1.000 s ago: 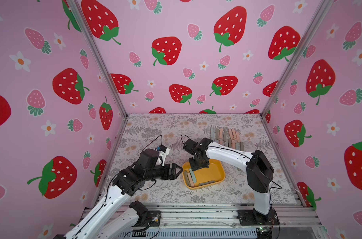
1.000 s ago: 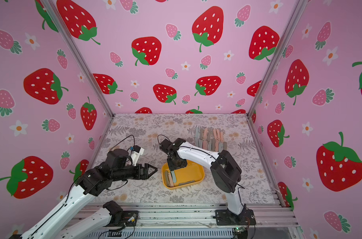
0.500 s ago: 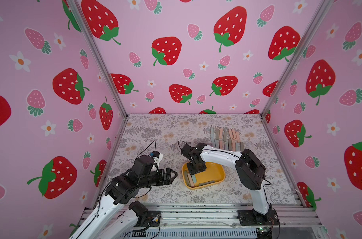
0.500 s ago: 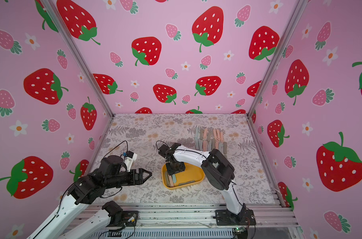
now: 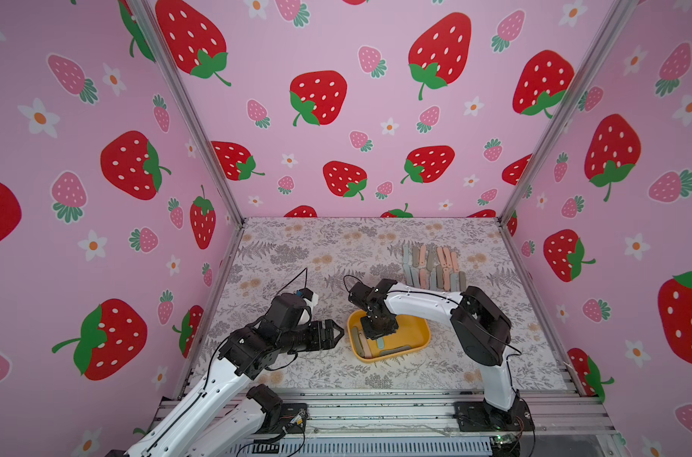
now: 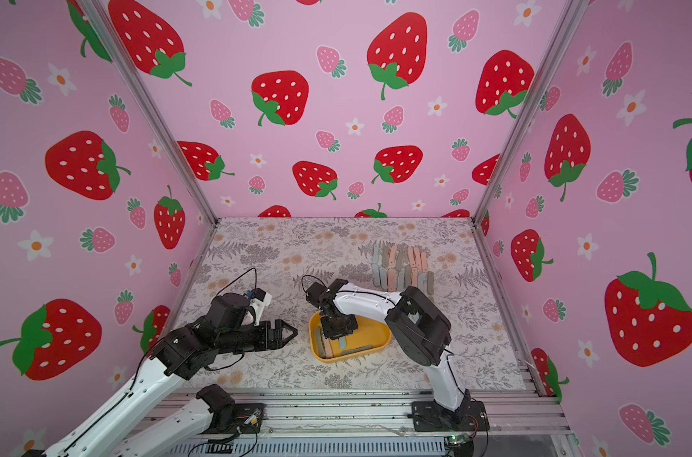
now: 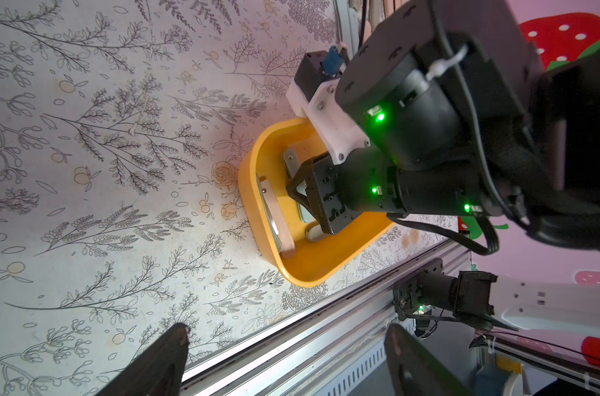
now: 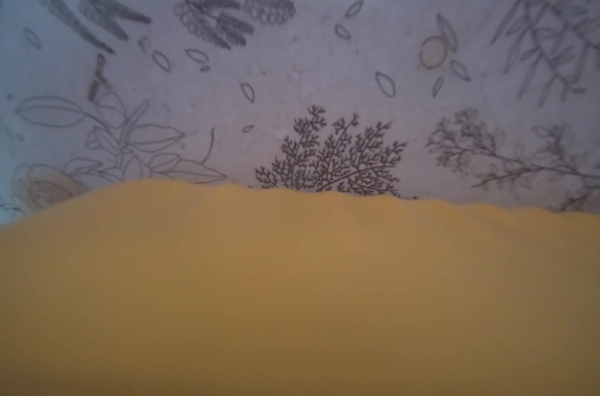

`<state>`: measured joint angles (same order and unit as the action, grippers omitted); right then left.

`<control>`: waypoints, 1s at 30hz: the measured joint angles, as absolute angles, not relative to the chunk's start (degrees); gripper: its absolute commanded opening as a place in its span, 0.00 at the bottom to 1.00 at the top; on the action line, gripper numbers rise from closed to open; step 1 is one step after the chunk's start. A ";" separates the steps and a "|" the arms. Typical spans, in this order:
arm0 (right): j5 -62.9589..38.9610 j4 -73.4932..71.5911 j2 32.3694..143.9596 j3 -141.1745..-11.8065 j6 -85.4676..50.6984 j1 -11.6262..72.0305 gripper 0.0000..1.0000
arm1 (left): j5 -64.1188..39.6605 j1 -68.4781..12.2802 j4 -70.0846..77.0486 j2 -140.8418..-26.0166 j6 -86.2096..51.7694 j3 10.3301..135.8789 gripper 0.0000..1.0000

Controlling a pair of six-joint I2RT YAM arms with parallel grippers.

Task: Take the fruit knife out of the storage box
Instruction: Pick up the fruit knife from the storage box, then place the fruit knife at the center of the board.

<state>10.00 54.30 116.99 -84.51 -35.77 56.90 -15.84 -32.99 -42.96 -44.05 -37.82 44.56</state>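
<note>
Yellow storage box point(image 5: 413, 330): sitting by the bench's point(image 5: 336, 245) front edge, mid-width.
Right pincer point(image 7: 297, 192): pointing down into it; can't tell whether it's gripping.
Fruit knife point(image 5: 380, 343): pale green, lying inside, peeking out directly beneath that pincer.
Left pincer point(image 5: 338, 335): hovering wide-open beside the box.

Both top views were bright and evenly lit, shadows on the floral cloth point(image 5: 320, 245) soft and faint; the wall posts point(image 5: 192, 118) leaned outward at the edges. The left wrist view was sharp, green lamps point(image 7: 380, 117) glowing on the dark right arm point(image 7: 429, 85); in the right wrist view the storage box point(image 8: 291, 291) was a dim orange blur.
</note>
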 measured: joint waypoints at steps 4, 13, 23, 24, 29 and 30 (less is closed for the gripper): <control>10.74 54.72 116.81 -84.53 -35.75 56.88 0.22 | -16.25 -32.99 -41.21 -46.24 -37.80 44.58 0.90; 11.90 58.24 113.73 -84.99 -35.97 55.13 0.21 | -17.47 -32.99 -38.33 -53.80 -36.71 48.23 0.90; 13.13 62.04 99.96 -85.43 -35.75 44.36 0.22 | -20.86 -33.30 -31.94 -66.67 -34.46 56.64 0.90; 13.19 62.39 99.04 -85.43 -35.62 43.05 0.22 | -21.21 -33.47 -31.53 -68.14 -34.26 57.54 0.90; 13.85 62.76 93.73 -82.13 -33.56 34.17 0.22 | -23.11 -35.90 -28.93 -77.52 -33.39 64.66 0.89; 13.91 62.76 93.14 -81.08 -33.19 32.73 0.22 | -23.38 -36.51 -28.29 -79.35 -33.19 66.22 0.89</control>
<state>13.91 62.76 93.14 -81.08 -33.19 32.73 -23.38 -36.51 -28.29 -79.35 -33.19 66.22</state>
